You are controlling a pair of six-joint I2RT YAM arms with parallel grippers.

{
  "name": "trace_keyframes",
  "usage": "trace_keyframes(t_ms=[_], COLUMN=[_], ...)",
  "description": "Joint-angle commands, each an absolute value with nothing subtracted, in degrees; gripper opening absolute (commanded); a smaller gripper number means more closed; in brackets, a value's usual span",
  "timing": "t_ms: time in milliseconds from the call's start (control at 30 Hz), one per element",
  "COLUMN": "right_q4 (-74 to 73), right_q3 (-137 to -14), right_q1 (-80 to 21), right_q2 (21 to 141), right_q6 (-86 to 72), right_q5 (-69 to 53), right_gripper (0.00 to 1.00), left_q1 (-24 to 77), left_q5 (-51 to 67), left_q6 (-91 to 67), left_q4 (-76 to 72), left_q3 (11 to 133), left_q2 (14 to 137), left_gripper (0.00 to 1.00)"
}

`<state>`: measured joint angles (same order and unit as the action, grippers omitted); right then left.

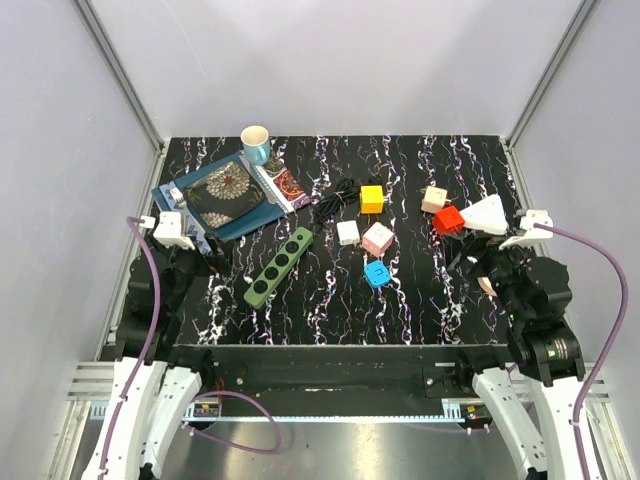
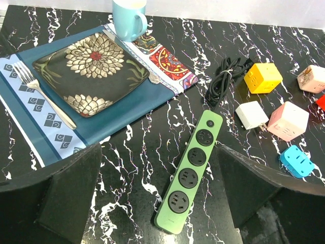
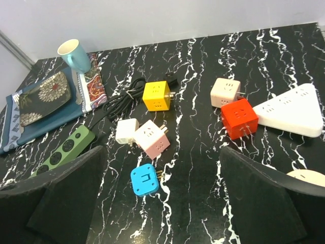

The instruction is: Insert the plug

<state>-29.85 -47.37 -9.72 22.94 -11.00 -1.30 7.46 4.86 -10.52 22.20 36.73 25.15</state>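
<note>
**Nothing grasped yet: plug and strip lie apart mid-table**

Both arms sit back at the near edge, one on each side. The left jaws and the right jaws are spread wide with nothing between them, so the step in hand looks like the first reach.

The tabletop (image 1: pixel 420 300) is crowded. At far left a blue mat (image 1: pixel 243 224) carries a dark plate (image 1: pixel 224 193). At far right lies a white triangle (image 1: pixel 488 214), near the right arm. The green strip (image 1: pixel 279 266) lies diagonally left of centre, sockets up, its near end toward the left arm. A coiled black cable (image 1: pixel 335 200) lies beyond its far end, and a mug (image 1: pixel 256 143) stands at the back.

Smaller blocks are scattered between centre and right:
- a yellow cube (image 1: pixel 371 198)
- a red cube (image 1: pixel 448 219)
- a pink cube (image 1: pixel 377 238)
- a beige cube (image 1: pixel 434 198)

The white plug (image 1: pixel 348 232) sits just beside the pink cube, near the strip. The blue plug (image 1: pixel 377 273) lies alone, nearer the arms. I cannot tell which of the two the task means.

The blue plug seems the cleaner pick, as it has free space all round. The white one risks nudging the pink cube. To do the step well, grip the plug by its flat sides, turn its prongs down and align them with a socket. The left jaws could steady the strip, which may slide under the push.
</note>
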Motion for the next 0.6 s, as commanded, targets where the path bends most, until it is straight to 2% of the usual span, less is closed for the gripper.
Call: trace_keyframes(t_ms=[0, 200, 433, 533, 567], right_q4=[-30.32, -32.51, -36.91, -37.35, -37.7], right_q3=[-51.33, -51.68, -54.32, -54.58, -54.84], right_q1=[-9.93, -10.02, -10.02, -11.15, -12.47], right_q2=[27.15, 36.46, 57.09, 63.95, 65.46], right_q6=[-12.22, -16.34, -16.96, -18.55, -18.2], right_q5=[-5.88, -14.67, -25.56, -24.36, -20.26], right_gripper=[1.0, 1.0, 1.0, 1.0, 1.0], left_q1=[7.56, 7.56, 7.65, 7.73, 7.73], left_q5=[7.03, 10.63, 14.23, 15.29, 15.38], left_q6=[-11.33, -11.07, -12.39, -12.65, -12.74], left_q4=[18.46, 17.67, 17.66, 18.8, 18.9], left_q3=[36.83, 36.3, 34.63, 34.8, 34.8], left_q2=[26.28, 29.09, 33.74, 36.29, 36.99], left_gripper=[0.99, 0.99, 0.99, 0.99, 0.99])
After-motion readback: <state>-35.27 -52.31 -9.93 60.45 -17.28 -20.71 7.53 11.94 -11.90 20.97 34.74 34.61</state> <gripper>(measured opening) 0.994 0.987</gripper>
